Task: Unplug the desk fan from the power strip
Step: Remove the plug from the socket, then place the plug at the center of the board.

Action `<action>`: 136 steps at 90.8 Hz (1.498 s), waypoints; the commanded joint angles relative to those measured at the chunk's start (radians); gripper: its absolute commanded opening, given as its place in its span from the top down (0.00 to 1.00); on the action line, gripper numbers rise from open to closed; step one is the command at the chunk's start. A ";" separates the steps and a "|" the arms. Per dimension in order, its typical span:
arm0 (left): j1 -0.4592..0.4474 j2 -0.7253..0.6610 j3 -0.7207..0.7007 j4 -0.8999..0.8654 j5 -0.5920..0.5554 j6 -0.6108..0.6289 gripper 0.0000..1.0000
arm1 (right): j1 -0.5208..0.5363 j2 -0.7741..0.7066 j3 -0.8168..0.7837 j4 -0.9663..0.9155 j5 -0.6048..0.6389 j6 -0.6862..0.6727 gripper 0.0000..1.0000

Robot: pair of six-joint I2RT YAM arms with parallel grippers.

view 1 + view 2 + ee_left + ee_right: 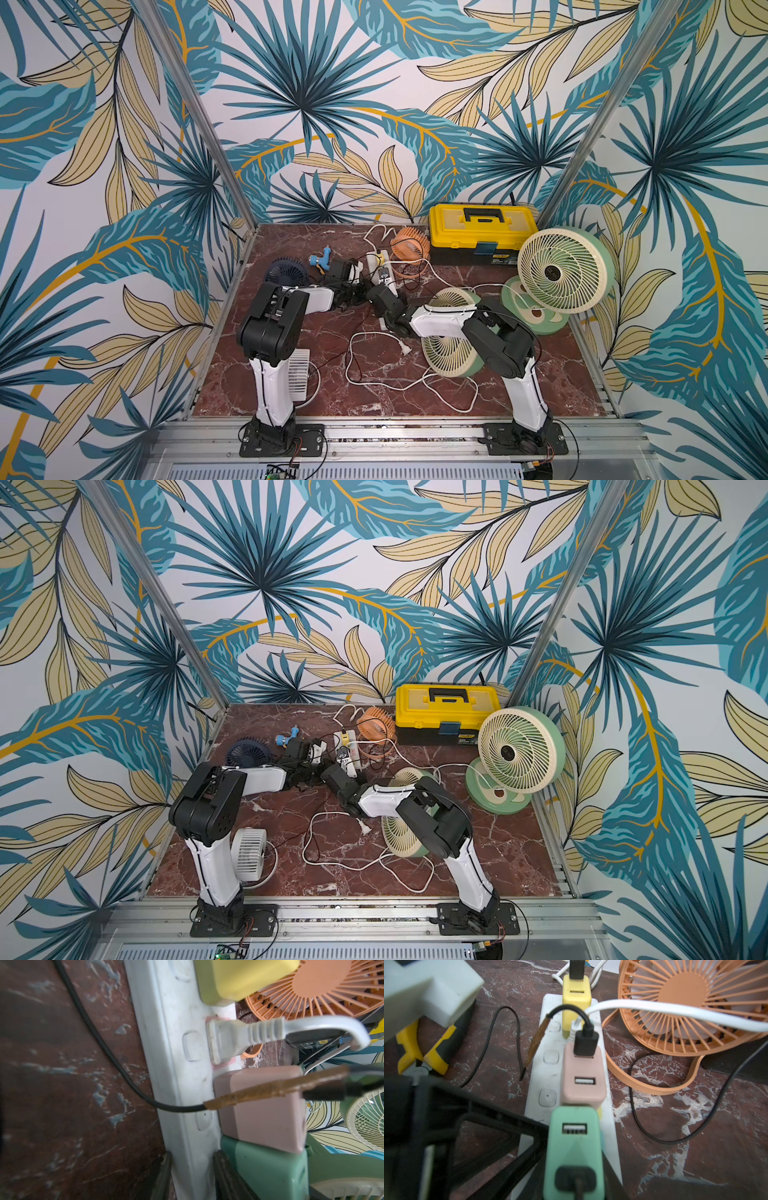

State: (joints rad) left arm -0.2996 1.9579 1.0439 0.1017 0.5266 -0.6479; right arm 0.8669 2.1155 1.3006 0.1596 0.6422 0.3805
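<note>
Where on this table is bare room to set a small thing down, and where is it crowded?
Bare table shows in the near right corner, between the lying cream fan and the edge, and in the back left corner behind the navy fan. Around the power strip it is crowded, with the orange fan beside it.

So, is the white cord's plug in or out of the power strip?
In. The white plug sits flush against the power strip, no prongs showing, between the yellow adapter and the pink adapter.
</note>
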 commanded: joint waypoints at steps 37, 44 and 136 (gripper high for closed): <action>-0.025 0.070 0.006 -0.148 -0.175 0.070 0.62 | 0.018 -0.071 0.010 -0.021 0.026 0.031 0.93; -0.026 0.068 0.007 -0.149 -0.172 0.070 0.62 | -0.003 -0.093 -0.027 0.014 -0.023 0.076 0.93; 0.061 -0.439 -0.090 -0.177 -0.155 0.041 0.51 | 0.041 -0.272 0.032 -0.259 -0.220 0.019 0.92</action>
State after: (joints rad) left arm -0.2783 1.5845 0.9909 -0.0406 0.3840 -0.6102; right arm 0.8837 1.8523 1.3052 -0.0612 0.4805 0.4278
